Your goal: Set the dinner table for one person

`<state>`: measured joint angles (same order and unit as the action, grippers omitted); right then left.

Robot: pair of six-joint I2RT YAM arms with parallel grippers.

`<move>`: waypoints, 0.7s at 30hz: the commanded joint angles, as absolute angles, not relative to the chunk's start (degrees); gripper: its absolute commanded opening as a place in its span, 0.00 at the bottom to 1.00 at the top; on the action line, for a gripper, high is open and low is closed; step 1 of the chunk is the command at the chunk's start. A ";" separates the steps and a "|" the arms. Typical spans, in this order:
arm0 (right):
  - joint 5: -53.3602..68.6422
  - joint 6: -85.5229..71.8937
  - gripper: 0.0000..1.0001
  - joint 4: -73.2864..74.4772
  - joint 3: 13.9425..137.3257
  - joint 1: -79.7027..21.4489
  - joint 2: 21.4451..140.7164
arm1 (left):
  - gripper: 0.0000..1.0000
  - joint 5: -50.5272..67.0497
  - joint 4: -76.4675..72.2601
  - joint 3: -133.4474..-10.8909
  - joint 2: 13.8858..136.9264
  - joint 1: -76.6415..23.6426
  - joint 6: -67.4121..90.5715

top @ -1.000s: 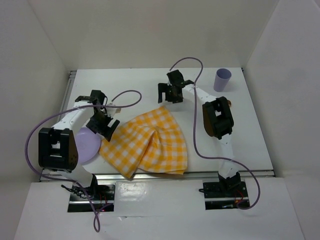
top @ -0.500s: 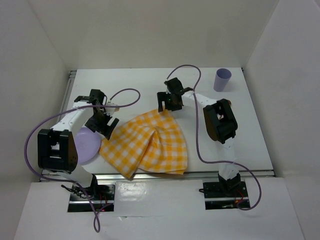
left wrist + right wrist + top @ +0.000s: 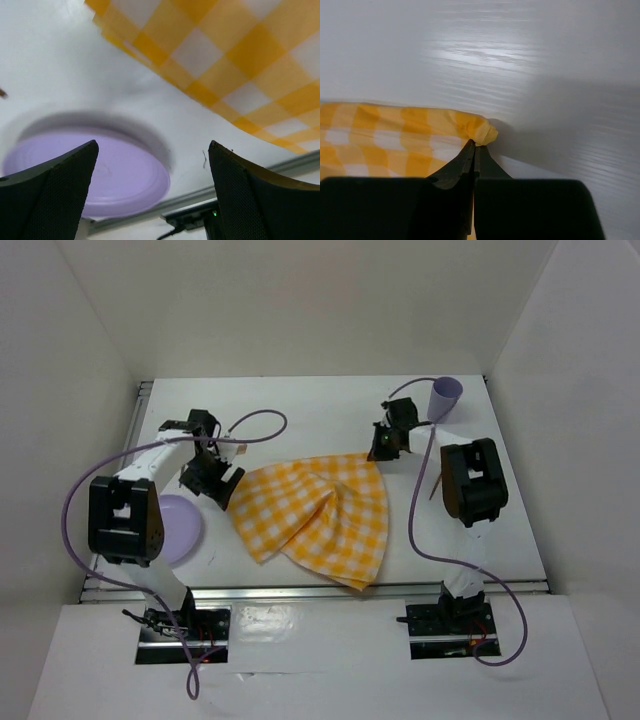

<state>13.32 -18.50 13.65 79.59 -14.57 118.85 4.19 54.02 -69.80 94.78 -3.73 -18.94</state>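
A yellow-and-white checked cloth (image 3: 322,510) lies rumpled on the white dinner table (image 3: 300,410). My right gripper (image 3: 384,446) is shut on the cloth's far right corner; in the right wrist view the fingertips (image 3: 476,145) pinch the bunched yellow corner (image 3: 479,130). My left gripper (image 3: 214,480) hangs open just left of the cloth's left corner, holding nothing. In the left wrist view the left gripper (image 3: 152,145) has its open jaws above bare table, between the lilac plate (image 3: 90,170) and the cloth's edge (image 3: 225,55).
The lilac plate (image 3: 180,528) sits near the front left, beside the left arm's base link. A lilac cup (image 3: 445,398) stands upright at the back right corner, just beyond my right gripper. White walls close in three sides.
My right gripper has shut on the cloth's far corner and dragged it to the right. The cloth slid right off the plate. My left gripper shifted slightly and stayed open.
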 commanded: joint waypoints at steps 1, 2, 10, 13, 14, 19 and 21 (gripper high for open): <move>15.11 -8.19 0.00 12.22 76.11 -11.95 113.82 | 0.96 5.02 50.28 -76.89 101.49 -5.35 -18.90; 15.73 -6.69 0.00 13.26 76.64 -11.95 113.82 | 0.96 4.49 49.14 -78.73 105.08 -5.36 -17.77; 19.25 -4.04 0.00 15.47 79.81 -11.95 115.76 | 0.95 10.52 49.91 -103.40 124.42 -5.89 -7.48; 17.76 -4.04 0.00 15.47 79.19 -11.95 114.53 | 0.87 13.01 55.53 -107.92 128.57 -5.36 -6.25; 16.19 -4.04 0.00 15.47 79.19 -11.95 114.52 | 0.84 11.35 56.76 -108.45 129.19 -5.36 -5.72; 14.15 -4.04 0.00 15.47 78.05 -11.95 111.28 | 0.89 9.41 56.08 -98.81 121.85 -2.11 -6.58; 14.15 -4.04 0.00 15.99 78.57 -11.95 111.27 | 0.91 8.61 55.55 -95.47 119.89 -1.49 -9.04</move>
<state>15.57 -5.08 15.59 78.11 -11.77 115.39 9.08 53.21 -99.29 125.05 -3.31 -7.38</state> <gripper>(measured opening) 0.008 0.901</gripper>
